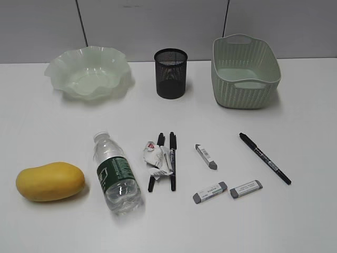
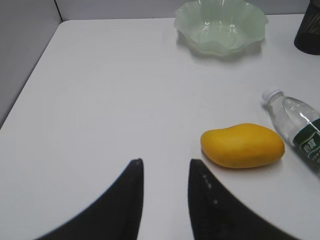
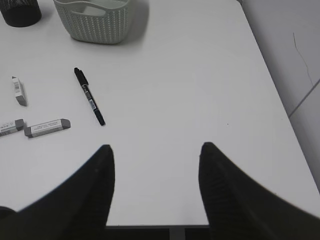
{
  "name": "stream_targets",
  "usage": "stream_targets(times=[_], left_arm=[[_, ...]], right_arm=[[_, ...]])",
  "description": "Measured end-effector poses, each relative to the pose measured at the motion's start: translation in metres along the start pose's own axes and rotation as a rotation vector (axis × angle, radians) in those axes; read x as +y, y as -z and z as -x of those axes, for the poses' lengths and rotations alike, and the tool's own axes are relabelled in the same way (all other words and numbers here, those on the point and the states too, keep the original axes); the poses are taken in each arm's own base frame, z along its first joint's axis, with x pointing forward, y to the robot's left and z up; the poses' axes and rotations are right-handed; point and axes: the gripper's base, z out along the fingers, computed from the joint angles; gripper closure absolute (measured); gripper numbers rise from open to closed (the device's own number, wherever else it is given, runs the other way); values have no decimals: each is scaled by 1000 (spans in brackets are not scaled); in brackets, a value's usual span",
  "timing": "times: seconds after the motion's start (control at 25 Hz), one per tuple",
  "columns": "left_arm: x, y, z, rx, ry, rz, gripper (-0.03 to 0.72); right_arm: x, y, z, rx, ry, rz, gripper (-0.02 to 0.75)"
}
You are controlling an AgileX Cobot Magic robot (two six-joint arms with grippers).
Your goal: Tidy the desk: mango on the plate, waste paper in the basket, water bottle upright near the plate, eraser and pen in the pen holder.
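Nothing sorted yet. Back row on the surface (image 1: 295,221): plate (image 1: 88,71) at left, pen holder (image 1: 170,73) in the middle, basket (image 1: 245,71) at right, all apparently empty, set out as targets.

Front row holds the clutter. Mango (image 1: 50,181) lies far left, well short of the plate. Water bottle (image 1: 117,173) lies on its side just beside the mango, cap toward the back. Waste paper (image 1: 157,158) rests against two pens (image 1: 172,161). Three erasers (image 1: 209,192) sit loosely grouped to their right; a third pen (image 1: 264,157) lies aslant in front of the basket.

Left gripper (image 2: 165,167) hovers above the near left edge, jaws parted and gripping nothing, mango ahead to its right. Right gripper (image 3: 156,150) hangs over the near right edge, jaws spread wider, also bare.
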Motion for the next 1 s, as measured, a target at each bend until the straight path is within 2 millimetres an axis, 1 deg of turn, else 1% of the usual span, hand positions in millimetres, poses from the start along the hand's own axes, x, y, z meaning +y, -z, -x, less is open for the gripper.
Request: stream_targets(times=[0.56,0.72,0.84,1.0], left_arm=[[0,0,0,0,0,0,449],[0,0,0,0,0,0,435],[0,0,0,0,0,0,399],[0,0,0,0,0,0,309]], right_arm=[[0,0,0,0,0,0,302],[0,0,0,0,0,0,302],[0,0,0,0,0,0,302],[0,0,0,0,0,0,302]])
